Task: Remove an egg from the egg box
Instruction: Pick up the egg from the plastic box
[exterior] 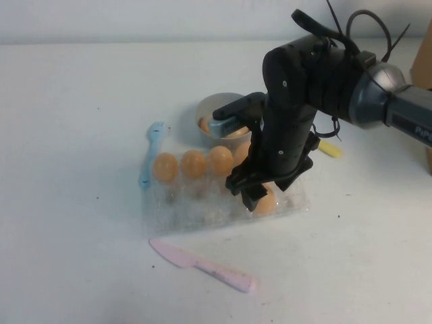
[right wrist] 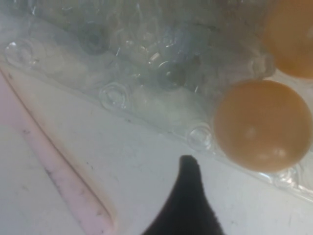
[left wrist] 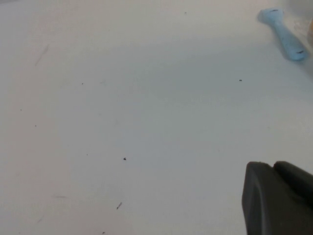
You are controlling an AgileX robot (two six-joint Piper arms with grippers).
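I am watching the right gripper [exterior: 253,196] hanging with jaws spread wide over the near right corner of the egg box [exterior: 196,212] on the white worktop [exterior: 74,223], just above the egg [exterior: 265,202] sitting in its cup. The left gripper [left wrist: 279,200] is hovering over bare worktop; it is closed and empty.

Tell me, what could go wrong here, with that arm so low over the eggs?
The right pincer, open, hangs over the clear crinkly plastic egg box; closing off-centre might crack the orange-tan egg beneath or nudge its neighbours. Lifting could drag the light box toward the pink plastic knife. The left pincer is parked away.
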